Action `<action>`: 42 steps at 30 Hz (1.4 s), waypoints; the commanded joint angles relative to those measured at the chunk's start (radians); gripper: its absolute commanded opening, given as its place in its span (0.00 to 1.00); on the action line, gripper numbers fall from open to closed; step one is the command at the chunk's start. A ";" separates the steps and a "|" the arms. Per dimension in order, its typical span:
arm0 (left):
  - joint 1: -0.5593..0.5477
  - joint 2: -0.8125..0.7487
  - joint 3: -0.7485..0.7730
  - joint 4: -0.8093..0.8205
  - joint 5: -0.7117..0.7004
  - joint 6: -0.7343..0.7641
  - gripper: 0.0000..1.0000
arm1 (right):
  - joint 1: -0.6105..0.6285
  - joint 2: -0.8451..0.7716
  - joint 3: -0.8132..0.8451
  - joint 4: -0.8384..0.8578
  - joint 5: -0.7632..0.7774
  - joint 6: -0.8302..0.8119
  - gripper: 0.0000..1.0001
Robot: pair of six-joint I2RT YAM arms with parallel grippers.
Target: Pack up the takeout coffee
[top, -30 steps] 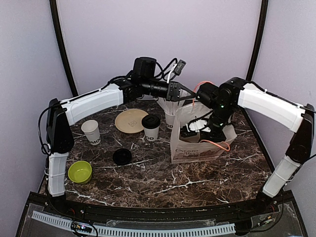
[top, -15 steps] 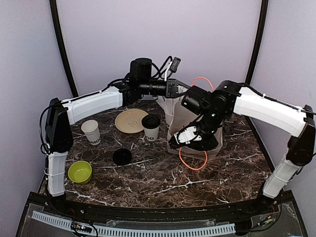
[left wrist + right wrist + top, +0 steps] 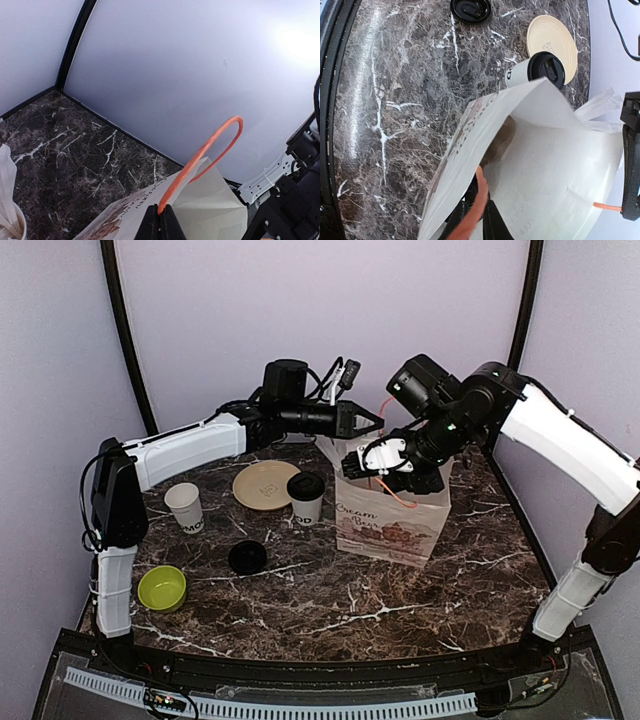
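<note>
Top view. The bag (image 3: 385, 530) stands upright on the counter (image 3: 330, 625), right of centre. Just to its left you'll find the lidded coffee cup (image 3: 306, 502), beside the right edge of the plate (image 3: 258, 485). Further left, apart from both, stands the lidless cup (image 3: 185, 508). The loose lid (image 3: 247, 557) lies in front of the plate. The bowl (image 3: 162, 587) sits front-left, near the counter's edge. The cup of straws (image 3: 10, 222) stands behind the bag's left corner. Above the bag, the far handle (image 3: 210, 145) is pinched in the left pincer (image 3: 161, 212).
</note>
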 commanded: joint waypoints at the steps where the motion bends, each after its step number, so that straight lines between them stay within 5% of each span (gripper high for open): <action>1: 0.007 -0.023 0.062 -0.055 -0.079 0.045 0.26 | -0.069 -0.043 0.089 0.053 0.028 -0.002 0.21; 7: 0.009 -0.048 0.224 -0.260 -0.211 0.215 0.62 | -0.161 -0.059 0.192 0.061 -0.013 0.015 0.37; 15: 0.009 -0.187 0.198 -0.766 -0.602 0.540 0.79 | -0.262 -0.145 0.102 0.120 -0.055 0.098 0.46; 20: 0.022 -0.229 0.083 -0.895 -0.791 0.575 0.92 | -0.395 -0.150 0.085 0.142 -0.054 0.111 0.59; 27: 0.061 -0.077 0.213 -1.043 -0.648 0.489 0.95 | -0.485 -0.136 0.029 0.175 -0.050 0.149 0.74; 42: 0.095 0.145 0.332 -1.071 -0.561 0.430 0.87 | -0.531 -0.162 -0.063 0.194 -0.069 0.168 0.77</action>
